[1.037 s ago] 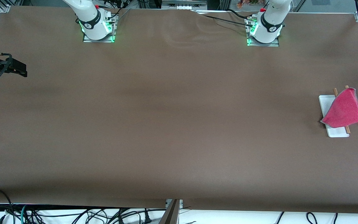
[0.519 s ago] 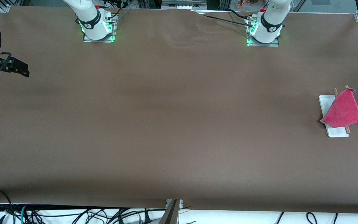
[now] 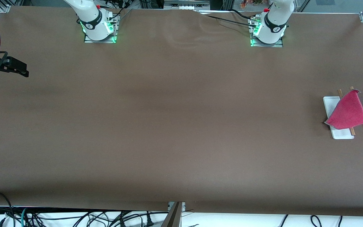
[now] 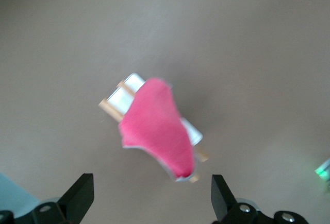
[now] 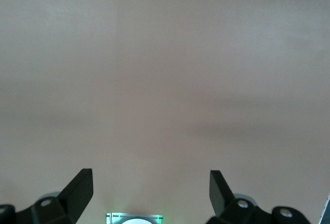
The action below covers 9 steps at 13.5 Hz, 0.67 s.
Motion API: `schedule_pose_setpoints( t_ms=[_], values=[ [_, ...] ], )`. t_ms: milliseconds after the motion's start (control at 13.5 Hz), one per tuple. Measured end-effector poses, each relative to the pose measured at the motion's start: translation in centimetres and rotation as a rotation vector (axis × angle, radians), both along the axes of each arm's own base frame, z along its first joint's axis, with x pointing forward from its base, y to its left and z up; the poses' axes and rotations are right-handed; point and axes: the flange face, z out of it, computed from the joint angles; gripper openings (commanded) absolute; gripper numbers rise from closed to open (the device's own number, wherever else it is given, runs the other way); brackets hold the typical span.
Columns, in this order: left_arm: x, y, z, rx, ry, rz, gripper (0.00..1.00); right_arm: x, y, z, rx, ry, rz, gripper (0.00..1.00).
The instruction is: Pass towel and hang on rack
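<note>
The pink-red towel [image 3: 348, 112] hangs draped over the two brown rods of the rack [image 3: 330, 104], which stands on its white base at the left arm's end of the table. In the left wrist view the towel [image 4: 157, 131] covers most of the rack [image 4: 128, 91]. My left gripper [image 4: 150, 178] is open and empty, up in the air over the table beside the rack; it is out of the front view. My right gripper [image 3: 19, 68] waits over the right arm's end of the table, open and empty [image 5: 150, 173].
The brown table cover [image 3: 181, 119] has a wrinkle between the two arm bases. The green-lit bases stand along the edge farthest from the front camera [image 3: 99, 30] [image 3: 267, 31]. The rack is close to the table's end edge. Cables hang below the nearest edge [image 3: 74, 217].
A towel corner that stretched out past the rack toward the table's end has dropped back, and the towel now hangs still. My right gripper has shifted slightly.
</note>
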Motion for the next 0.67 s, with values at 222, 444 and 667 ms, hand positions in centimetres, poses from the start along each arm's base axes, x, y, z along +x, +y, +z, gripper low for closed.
schedule_pose_setpoints(
  t_ms=[222,444,667],
  values=[
    [2.0,-9.9,1.9,0.020,0.058,0.110,1.00,0.0,0.1,0.0,0.003,0.001,0.000,1.00],
    [3.1,-17.4,2.7,0.053,0.072,0.191,1.00,0.1,0.3,-0.3,0.004,0.006,0.004,1.00],
    [1.6,-24.3,4.7,0.102,0.063,0.382,1.00,0.2,0.6,-0.3,0.004,0.006,0.010,1.00]
  ],
)
